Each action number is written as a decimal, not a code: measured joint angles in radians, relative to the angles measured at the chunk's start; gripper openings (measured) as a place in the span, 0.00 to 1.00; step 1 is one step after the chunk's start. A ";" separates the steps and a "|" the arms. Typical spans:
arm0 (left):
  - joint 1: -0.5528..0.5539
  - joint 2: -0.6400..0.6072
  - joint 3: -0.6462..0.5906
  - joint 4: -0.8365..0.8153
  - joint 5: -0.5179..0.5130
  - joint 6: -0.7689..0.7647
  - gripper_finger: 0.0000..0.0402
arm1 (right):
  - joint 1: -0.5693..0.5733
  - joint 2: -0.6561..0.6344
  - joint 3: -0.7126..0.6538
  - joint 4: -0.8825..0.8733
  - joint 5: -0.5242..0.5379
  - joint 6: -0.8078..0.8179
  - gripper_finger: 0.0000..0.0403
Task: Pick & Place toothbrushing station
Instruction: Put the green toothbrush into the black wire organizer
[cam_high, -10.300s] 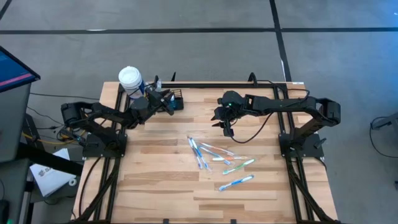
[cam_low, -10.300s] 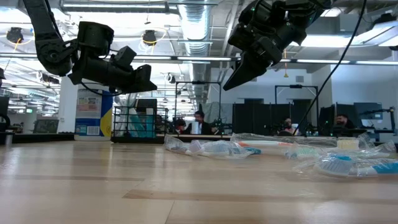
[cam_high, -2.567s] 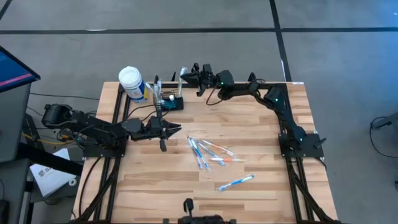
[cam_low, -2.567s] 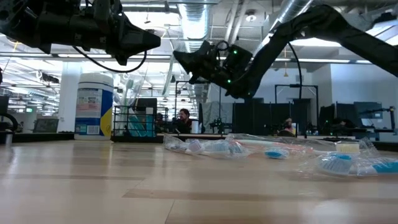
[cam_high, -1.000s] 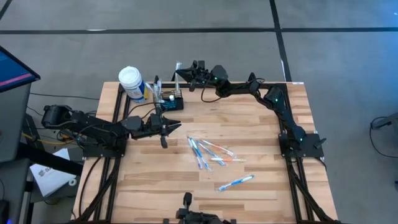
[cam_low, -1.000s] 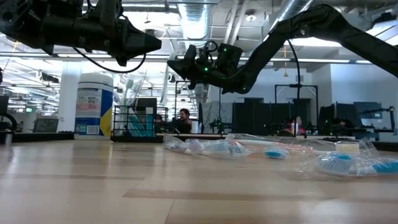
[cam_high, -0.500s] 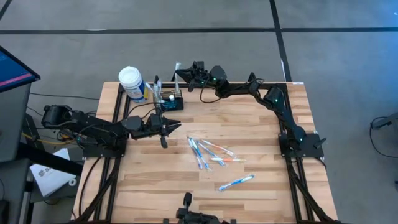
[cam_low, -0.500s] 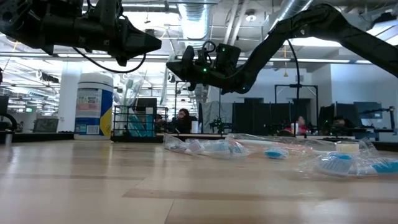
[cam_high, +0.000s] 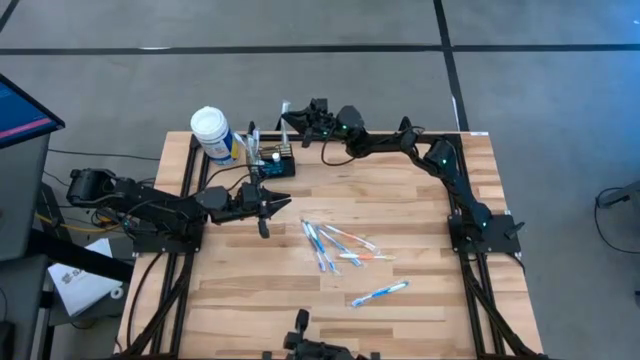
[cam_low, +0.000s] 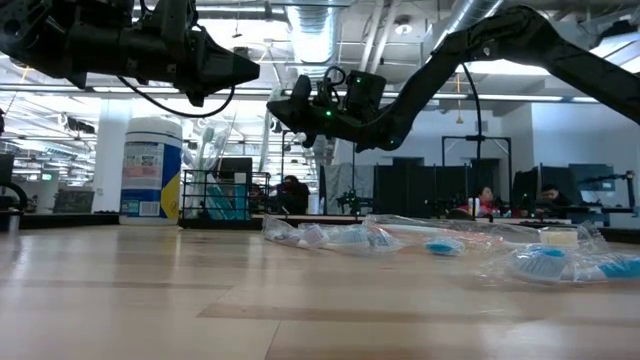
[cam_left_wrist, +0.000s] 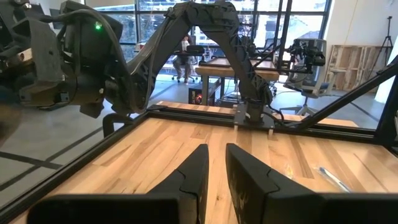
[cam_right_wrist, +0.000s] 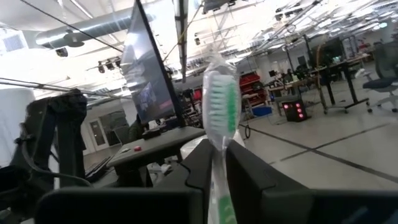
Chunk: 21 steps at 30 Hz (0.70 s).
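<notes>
In your overhead view, going left to right: the white-capped bottle (cam_high: 209, 128) sat at upper left of the table (cam_high: 250, 290). Just right of it was the black wire caddy (cam_high: 276, 163), at the table's far edge, with a few brushes standing in it. In the low view the caddy (cam_low: 214, 197) stood beside the bottle (cam_low: 151, 168) at left.

Your left gripper (cam_high: 268, 207) hung just below the caddy in frame, over bare wood. Its fingers (cam_left_wrist: 196, 168) stood narrow with a thin gap, holding nothing.

Your right gripper (cam_high: 291, 115) was at top centre, above and right of the caddy, past the table's far edge. Its fingers (cam_right_wrist: 202, 158) were pinching a wrapped toothbrush (cam_right_wrist: 221, 112) with green bristles, head pointing up.

Loose wrapped toothbrushes (cam_high: 340, 245) lay centre-right on the table, one more (cam_high: 380, 293) lower down.
</notes>
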 joint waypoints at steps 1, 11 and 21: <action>0.000 0.000 0.000 0.000 0.002 0.000 0.12 | 0.001 0.000 0.000 -0.007 0.009 0.000 0.11; 0.000 0.000 0.000 0.000 0.002 0.000 0.12 | 0.005 0.000 0.000 -0.008 0.012 -0.008 0.16; 0.000 0.000 0.000 0.000 0.002 -0.003 0.12 | 0.015 0.000 0.000 -0.015 -0.011 -0.051 0.16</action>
